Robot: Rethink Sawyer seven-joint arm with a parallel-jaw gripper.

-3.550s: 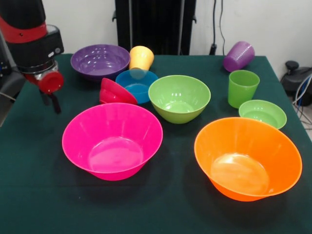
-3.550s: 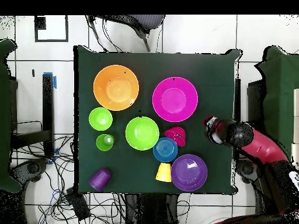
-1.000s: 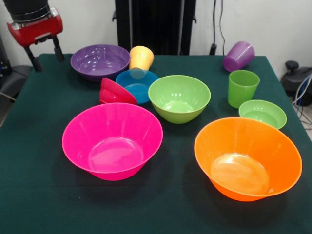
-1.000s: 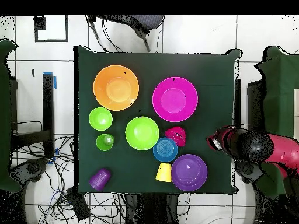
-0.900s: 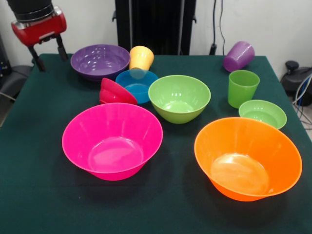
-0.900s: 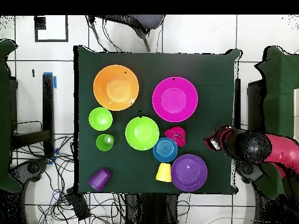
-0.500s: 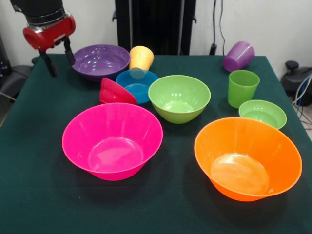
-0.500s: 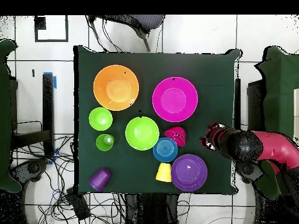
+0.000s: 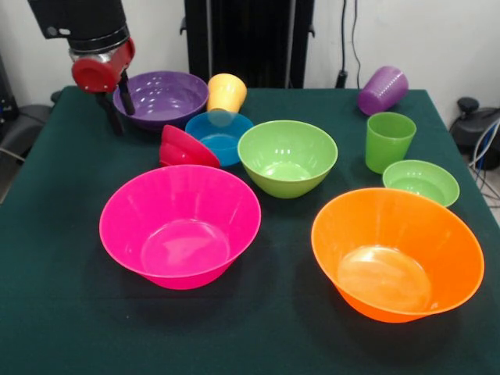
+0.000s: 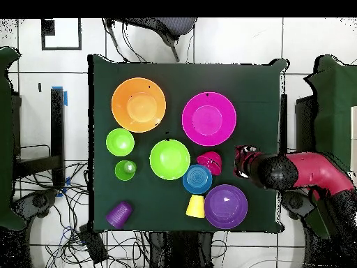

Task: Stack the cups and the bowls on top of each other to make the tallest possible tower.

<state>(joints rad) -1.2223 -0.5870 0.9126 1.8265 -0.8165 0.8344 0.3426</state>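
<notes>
My gripper [image 9: 119, 104] hung empty, fingers spread, above the table's [image 9: 47, 312] cloth beside the purple bowl's [image 9: 160, 98] rim; the red bowl [image 9: 186, 148] lay tipped against the blue bowl [image 9: 220, 135], the yellow-orange cup [image 9: 226, 92] just behind; pink bowl [image 9: 180, 225], medium green bowl [image 9: 287, 156] and orange bowl [image 9: 397, 252] stood separately; nothing was stacked.

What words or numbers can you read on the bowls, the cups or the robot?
None: no view shows any readable word, number or sign.
The pink bowl, orange bowl, purple bowl and green cup are plain, with no print.
The gripper and its red arm show no label that can be read.
</notes>
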